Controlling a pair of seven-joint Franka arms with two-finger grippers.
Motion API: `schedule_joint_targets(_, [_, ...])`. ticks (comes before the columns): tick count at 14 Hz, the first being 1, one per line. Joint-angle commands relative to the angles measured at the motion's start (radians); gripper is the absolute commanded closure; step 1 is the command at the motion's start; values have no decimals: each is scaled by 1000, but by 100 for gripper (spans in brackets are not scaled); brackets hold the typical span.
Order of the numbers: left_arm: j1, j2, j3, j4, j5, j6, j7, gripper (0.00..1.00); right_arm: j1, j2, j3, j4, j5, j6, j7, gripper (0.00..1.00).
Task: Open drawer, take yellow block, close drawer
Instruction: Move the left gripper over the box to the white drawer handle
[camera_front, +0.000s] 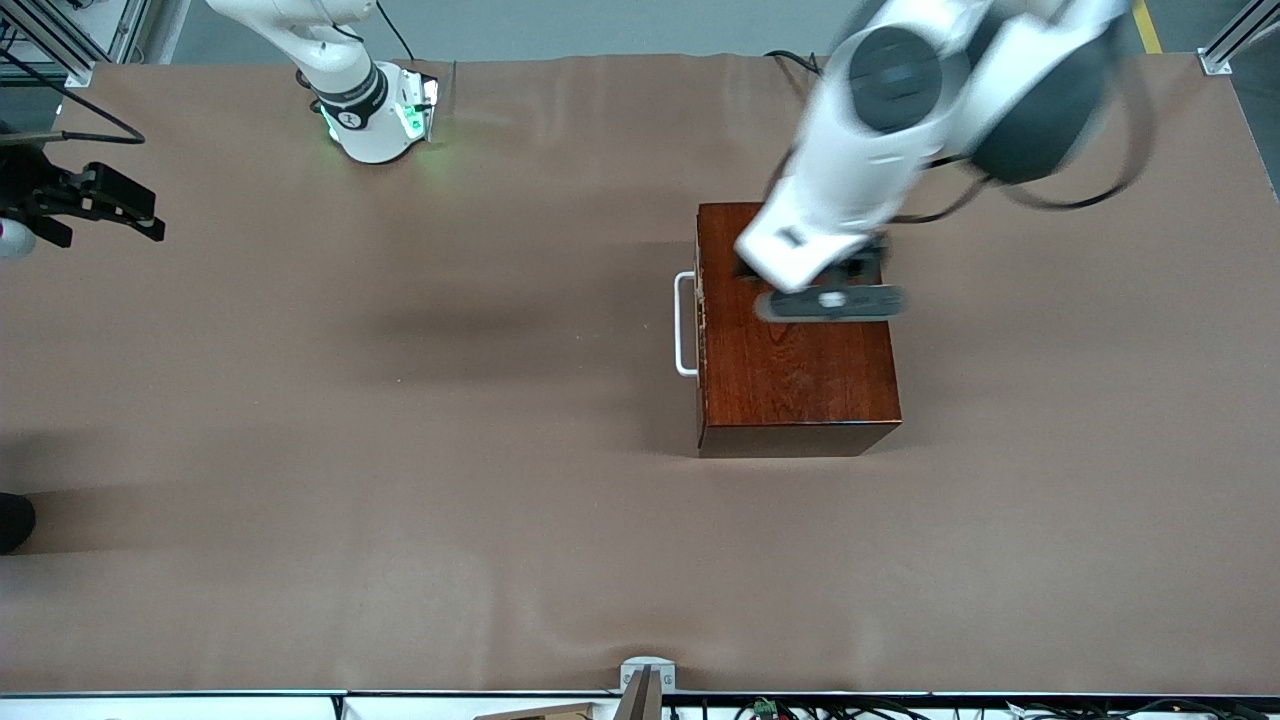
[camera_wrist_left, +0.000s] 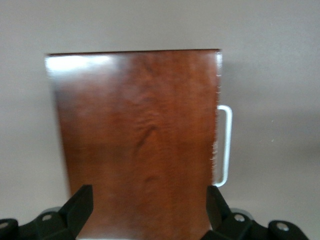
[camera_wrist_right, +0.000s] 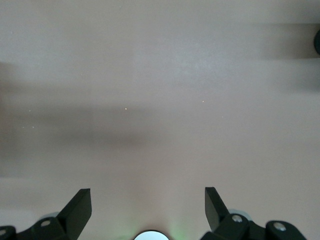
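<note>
- Drawer (camera_front: 703, 310) of the dark reddish-brown polished wooden box (camera_front: 795, 370): shut flush, white U-shaped handle (camera_front: 684, 324) facing the right arm's end of the brown-covered table (camera_front: 400, 450).
- Left claw (camera_wrist_left: 149, 202): over the box top, fingers (camera_wrist_left: 80, 204) spread wide, gripping nothing.
- Right claw (camera_wrist_right: 148, 206): waits over bare table at its own end, fingers open, empty.
</note>
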Motion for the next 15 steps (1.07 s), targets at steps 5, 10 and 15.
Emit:
schedule_joint_targets(5, [-387,301,206,246,98,48,-242,0,-21,-1,12,4,-7,-4,-5,0])
schedule_joint_targets(10, [-455,365,242,238,101,104,-287,0,-21,-1,12,4,-7,-3,-5,0])
schedule_joint_targets(15, [-501,452,244,221,169,107,-262,0,-23,-1,12,4,-5,-4,-5,0])
